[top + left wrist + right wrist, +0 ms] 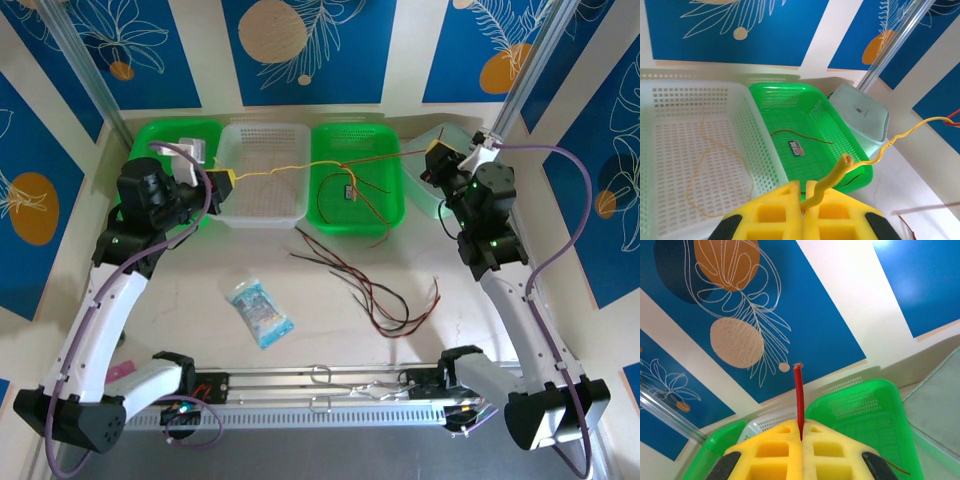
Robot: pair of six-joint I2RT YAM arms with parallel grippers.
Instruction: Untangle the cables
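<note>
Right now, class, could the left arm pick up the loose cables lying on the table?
Probably not yet: the left tool is shut on the yellow cable, and the loose cables lie nearer the right arm.

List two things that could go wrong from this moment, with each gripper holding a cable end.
1. The left gripper pinches the yellow cable close to its tip, and the right gripper grips the red cable likewise; a harder pull could slip either end free.
2. The two cables meet over the right-hand green basket; pulling apart might tighten that tangle instead of loosening it.
</note>
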